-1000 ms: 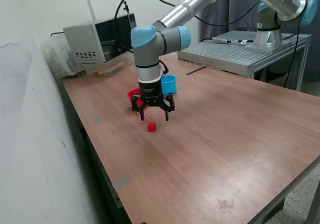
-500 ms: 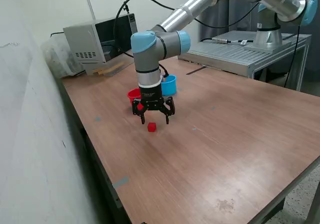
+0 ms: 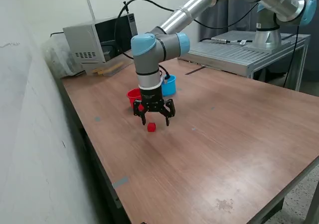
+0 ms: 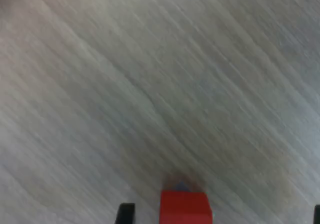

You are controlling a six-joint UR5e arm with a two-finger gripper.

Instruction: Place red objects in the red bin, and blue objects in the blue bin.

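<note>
Gripper [image 3: 154,119], fingers spread and empty, hangs centre-left just above the red cube [image 3: 151,127] on the bench [image 3: 234,134], apparently aligned to straddle it; red bin [image 3: 132,95] behind.

On the wooden worktop [image 3: 224,134] the arm reaches down and its hand [image 3: 154,120] hangs low with its two dark fingers spread apart, just above a small red cube [image 3: 151,127] that lies between and slightly in front of the fingertips. Right behind the hand stand a red cup [image 3: 133,96] and a light blue cup [image 3: 168,86], near each other, both partly hidden by the arm. Further back, at the worktop's far corner by the wall, sits a grey microwave [image 3: 98,37].
</note>
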